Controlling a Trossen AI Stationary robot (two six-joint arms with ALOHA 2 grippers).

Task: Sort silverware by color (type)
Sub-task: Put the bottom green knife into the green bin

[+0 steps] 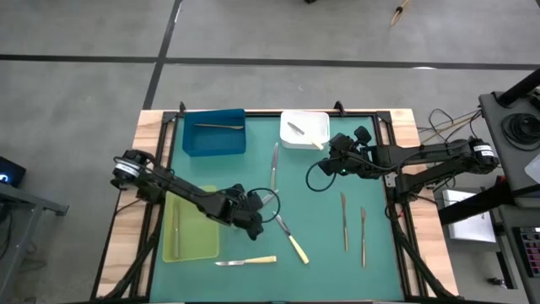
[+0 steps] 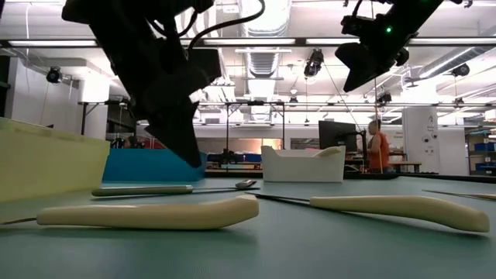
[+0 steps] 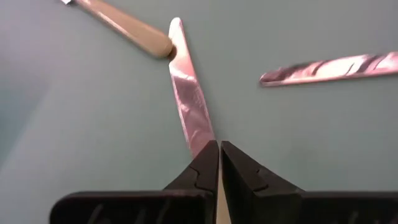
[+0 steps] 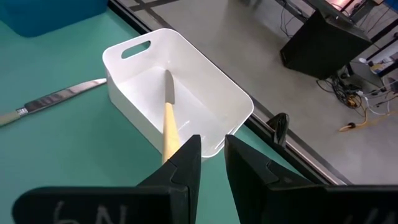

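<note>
Silverware lies scattered over the green bench (image 1: 312, 219): a yellow-handled knife (image 1: 245, 262) near the front edge, a second yellow-handled knife (image 1: 291, 240) lying diagonally beside it, a grey utensil (image 1: 274, 166) at mid-bench pointing front to back, and two grey pieces (image 1: 344, 221) lying parallel toward the right side. One piece already rests in the blue tray (image 1: 214, 143), one in the yellow-green tray (image 1: 192, 241), and a yellow-handled knife (image 4: 168, 115) in the white tray (image 4: 214, 81). The left claw (image 3: 219, 155) is down at bench level with its fingers together, their tips meeting over another knife, behind the diagonal one; no real gap shows, and I judge them shut on nothing. The blade's long axis runs straight ahead of the claw, with the tip at the far end. The right claw (image 4: 211, 149) hovers just short of the white tray, fingers slightly apart and holding nothing visible. The left arm is plainly the nearer to the diagonal knife, so any lift depends on the claw first opening and gripping it.
</note>
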